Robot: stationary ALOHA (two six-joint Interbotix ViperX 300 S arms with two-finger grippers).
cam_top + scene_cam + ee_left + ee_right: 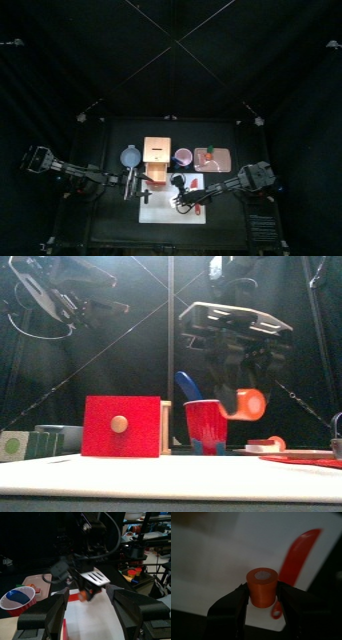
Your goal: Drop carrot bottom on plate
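Observation:
My right gripper (262, 594) is shut on the carrot bottom (262, 587), a short orange cylinder. It holds the piece in the air above the white cutting board (174, 205). In the front view the carrot bottom (249, 403) hangs to the right of the red cup (203, 428). The pink plate (215, 157) lies at the back right of the table, apart from the right gripper (186, 196). My left gripper (134, 187) is open and empty at the board's left edge. The left wrist view shows the carrot bottom (85, 595) in the other gripper.
A red knife (295, 559) lies on the board. A red box (122, 426) stands at the middle, with a blue bowl (130, 156) to its left. The red cup (183, 155) holds a blue tool and stands between box and plate.

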